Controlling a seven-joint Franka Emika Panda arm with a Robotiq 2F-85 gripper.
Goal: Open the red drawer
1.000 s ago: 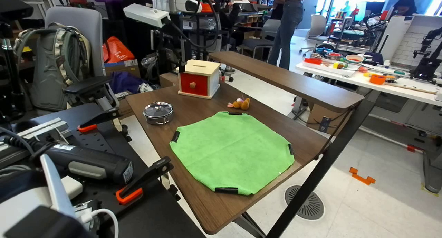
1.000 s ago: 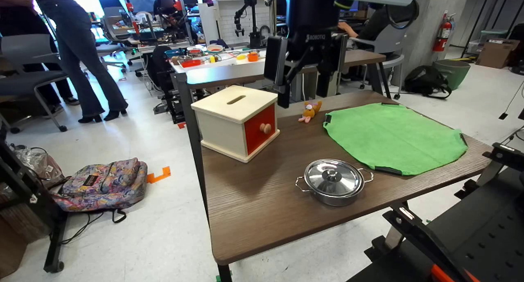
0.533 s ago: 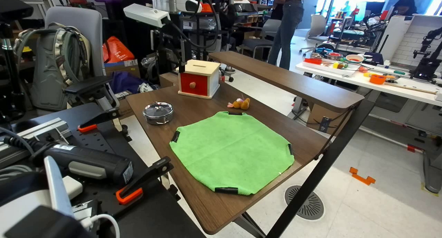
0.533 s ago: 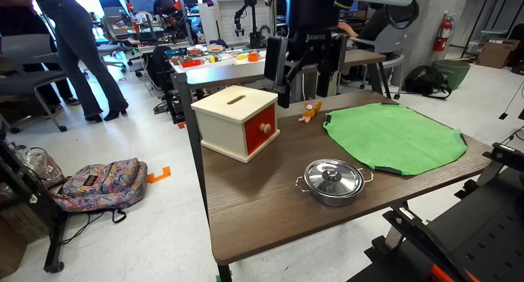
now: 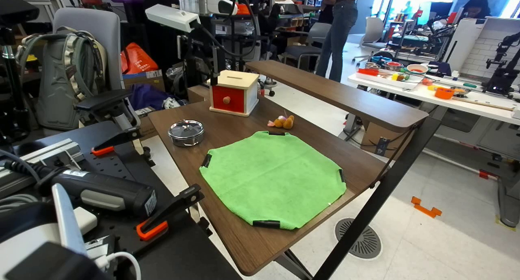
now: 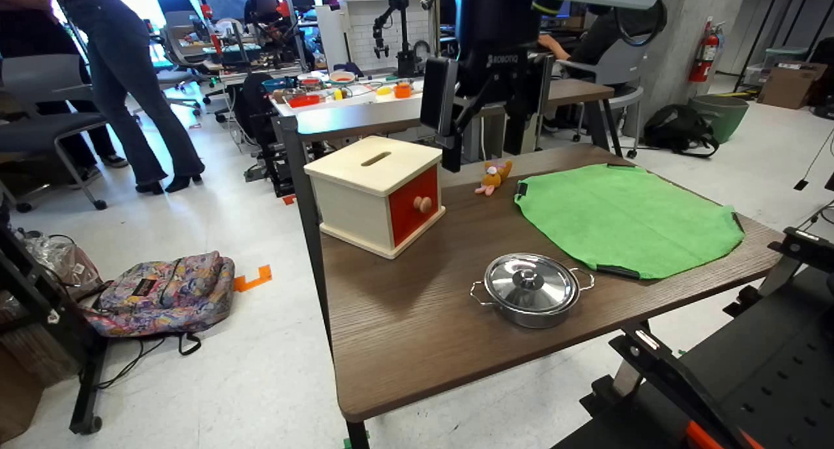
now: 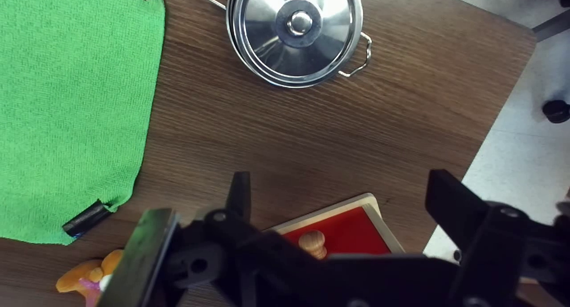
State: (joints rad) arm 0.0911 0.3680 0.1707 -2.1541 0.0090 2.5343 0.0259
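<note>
a black, two-fingered robotiq gripper [image 6: 483, 146] hangs above the brown wood-grain tabletop [image 6: 404, 351], its fingers [image 7: 241, 189] spread wide apart. in the wrist view bare wood shows between the fingertips; lower in that view, partly hidden by the gripper's own body, is the red drawer [image 6: 405, 211] with its small, round, pale wooden knob [image 6: 423, 204].

the red drawer sits in the front of a pale, cube-like wooden box [image 6: 352, 208], which stands upright on the tabletop near an edge. in both exterior views the drawer is closed, its face level with the front of the box. a narrow slot [image 6: 376, 159] is cut into the flat top. in an exterior view one fingertip [image 6: 451, 156] appears just beside the box's upper corner; whether they touch cannot be told.

in front of the drawer and apart from it, a round, shiny, lidded steel pot [image 6: 532, 291] with two handles stands near the edge of the tabletop. a green cloth [image 6: 635, 221] with black strips [image 6: 617, 271] at its rim lies flat near the pot. a small orange-brown toy [image 6: 493, 175] with pink parts lies between the box and the cloth, touching neither.

well apart from the tabletop, a multicoloured patterned backpack [image 6: 172, 296] lies on the pale floor [image 6: 273, 371].
</note>
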